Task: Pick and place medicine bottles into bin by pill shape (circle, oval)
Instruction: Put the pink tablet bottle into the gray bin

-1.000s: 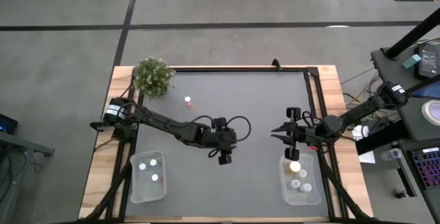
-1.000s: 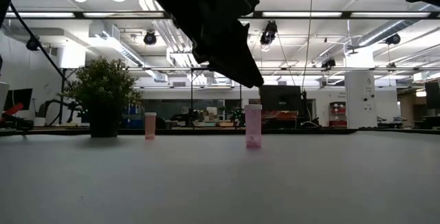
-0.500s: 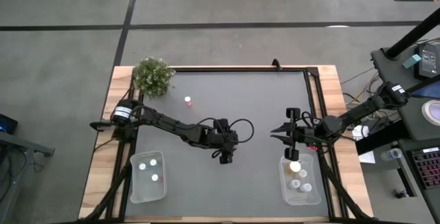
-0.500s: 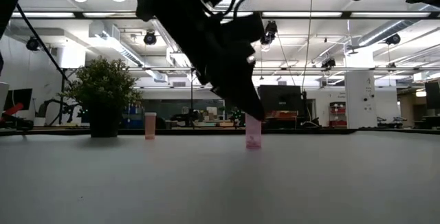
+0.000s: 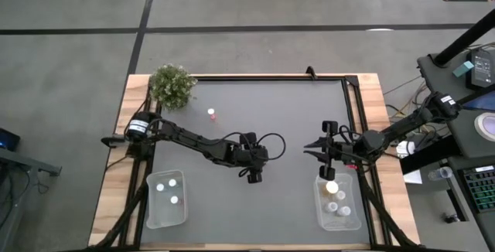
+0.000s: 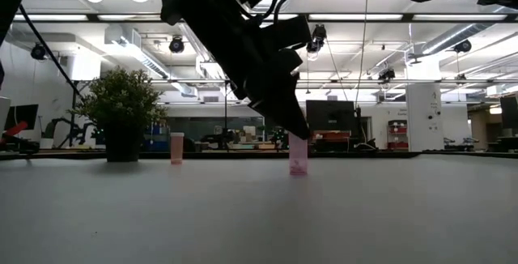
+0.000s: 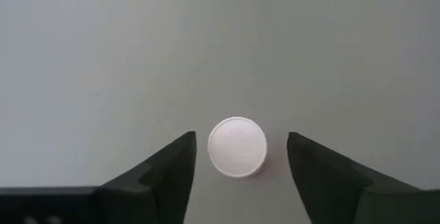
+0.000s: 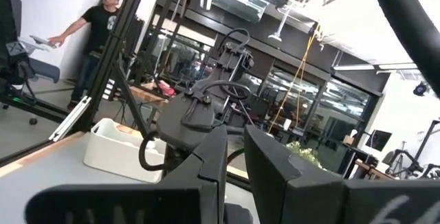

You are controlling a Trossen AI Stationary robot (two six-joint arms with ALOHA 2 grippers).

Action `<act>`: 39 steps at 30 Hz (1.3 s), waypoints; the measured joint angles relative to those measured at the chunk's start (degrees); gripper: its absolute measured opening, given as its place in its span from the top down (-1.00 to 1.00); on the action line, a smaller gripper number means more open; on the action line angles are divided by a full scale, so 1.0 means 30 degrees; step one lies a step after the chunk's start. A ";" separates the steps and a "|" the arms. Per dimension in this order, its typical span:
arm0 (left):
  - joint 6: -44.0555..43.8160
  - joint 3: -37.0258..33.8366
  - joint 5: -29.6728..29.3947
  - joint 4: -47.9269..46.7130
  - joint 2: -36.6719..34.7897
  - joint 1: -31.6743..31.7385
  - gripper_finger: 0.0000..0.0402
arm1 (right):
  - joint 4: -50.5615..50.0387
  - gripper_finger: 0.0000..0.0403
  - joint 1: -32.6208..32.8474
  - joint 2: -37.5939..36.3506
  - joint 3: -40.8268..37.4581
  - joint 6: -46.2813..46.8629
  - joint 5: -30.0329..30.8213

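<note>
Left pincer (image 7: pixel 237 165), spread, straddles the white-capped pink medicine bottle (image 7: pixel 237 146) standing mid-bench, fingers clear at its three and nine o'clock. A sound grasp needs the cap centred before closing. Right pincer (image 5: pixel 321 150), pressed together, waits above the bench behind the right bin (image 5: pixel 354 223).
</note>
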 joint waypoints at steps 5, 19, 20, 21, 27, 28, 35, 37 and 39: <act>-0.0017 0.0000 0.0003 0.0000 -0.0003 -0.0015 0.23 | -0.0022 0.79 0.0000 0.0000 0.0000 -0.0012 -0.0003; -0.0046 0.0496 0.0012 -0.0601 -0.0580 -0.0530 0.53 | -0.0055 0.79 0.0000 0.0007 0.0000 -0.0022 -0.0005; -0.0046 0.0672 0.0012 -0.0907 -0.0714 -0.0656 0.52 | -0.0083 0.79 0.0000 0.0007 0.0000 -0.0022 -0.0005; -0.0046 0.0842 0.0011 -0.1087 -0.0933 -0.0801 0.52 | -0.0105 0.79 0.0000 0.0007 0.0000 -0.0022 -0.0005; -0.0074 0.1239 0.0013 -0.2702 -0.3073 -0.1986 0.51 | -0.0462 0.79 0.0000 0.0032 0.0000 -0.0179 0.0008; -0.0090 0.1244 0.0012 -0.2797 -0.3495 -0.2225 0.51 | -0.0486 0.79 0.0000 0.0025 0.0000 -0.0180 0.0058; -0.2827 0.1180 0.0070 -0.5382 -0.6677 -0.4102 0.51 | -0.0520 0.79 -0.0024 0.0102 0.0000 -0.0168 0.0476; -0.4869 0.1124 0.0087 -0.6389 -0.7464 -0.4784 0.51 | -0.0517 0.79 -0.0029 0.0105 0.0000 -0.0164 0.0476; -0.7230 0.1107 0.0085 -0.7566 -0.8117 -0.5538 0.51 | -0.0529 0.79 -0.0029 0.0109 0.0000 -0.0155 0.0483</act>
